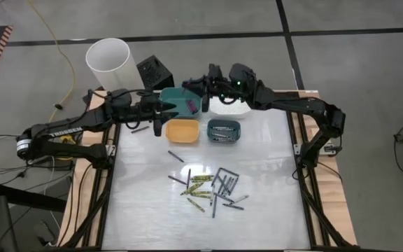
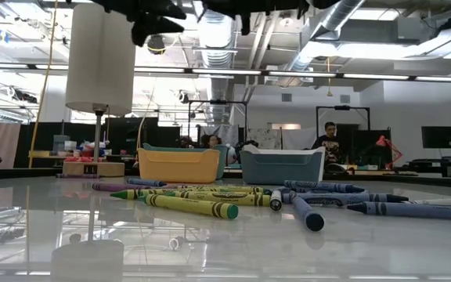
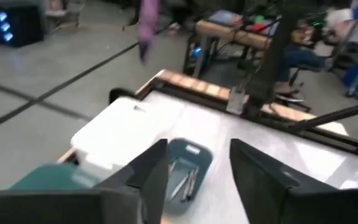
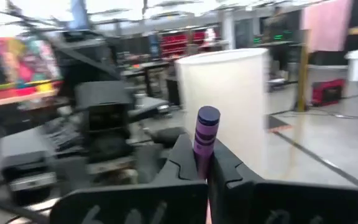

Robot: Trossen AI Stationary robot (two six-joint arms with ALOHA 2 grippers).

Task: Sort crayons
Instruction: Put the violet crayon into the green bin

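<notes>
My right gripper (image 4: 205,163) is shut on a purple crayon (image 4: 206,127), high above the far bins (image 1: 191,87). My left gripper (image 3: 199,146) stands open with nothing between its fingers, beside the teal bin (image 1: 175,94) at the far left (image 1: 163,112). Another bit of purple (image 1: 189,105) shows inside the teal bin's outline. I cannot tell whether it lies in the bin. A pile of loose crayons (image 1: 212,187), yellow-green, grey and blue, lies flat on the table's middle (image 2: 210,205). Several grey crayons lie in the blue-grey bin (image 1: 224,130). My right gripper pinches the purple crayon between its two fingers. The crayon's lower stretch (image 4: 202,149) sits in the gap, and its flat end (image 4: 208,115) sticks out past the fingertips. The fingers lie along the crayon. It is lifted clear of the table and bins.
An orange bin (image 1: 182,129) stands beside the blue-grey one, and a white bin (image 1: 231,108) behind it. A tall white cylinder (image 1: 108,63) and a black box (image 1: 154,70) stand at the far left edge. Bare tabletop (image 1: 145,210) lies near the front.
</notes>
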